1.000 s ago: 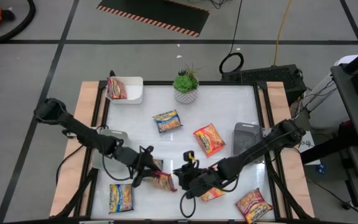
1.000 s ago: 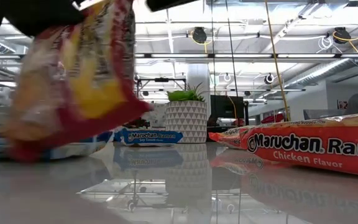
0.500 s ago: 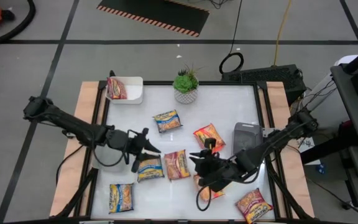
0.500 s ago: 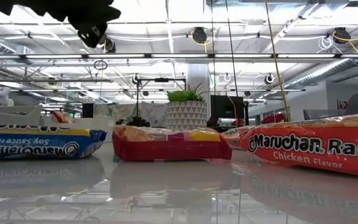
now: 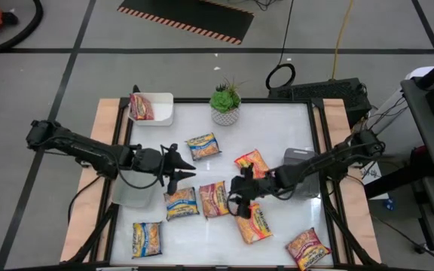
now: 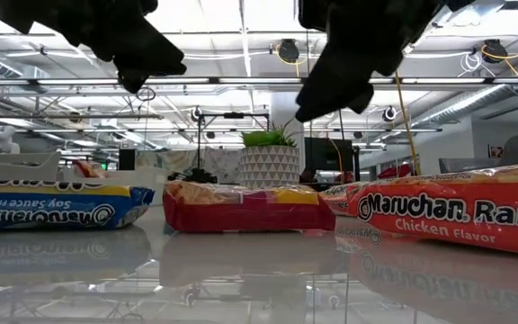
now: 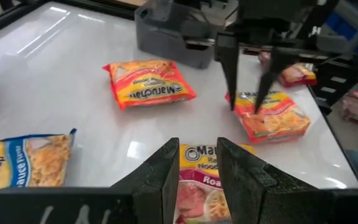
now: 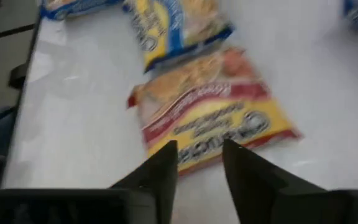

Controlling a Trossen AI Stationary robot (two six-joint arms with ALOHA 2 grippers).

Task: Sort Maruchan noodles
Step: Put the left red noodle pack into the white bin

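Noodles: dark-red packet (image 5: 215,199) flat at table centre, beside blue packet (image 5: 181,203); others scattered, one in white tray (image 5: 159,110). Right gripper (image 5: 237,197) hovers just beside it, fingers parted, empty. Left gripper (image 5: 178,166) near, fingers slightly apart, empty. Advice: descend squarely over the packet's edge, close gently, avoid crushing or dragging neighbours.

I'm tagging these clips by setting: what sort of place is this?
Probably an open lab or workshop, not a home: exposed ceiling pipes and strip lights overhead, hazard-striped floor tape, and cables trailing around a framed white table.
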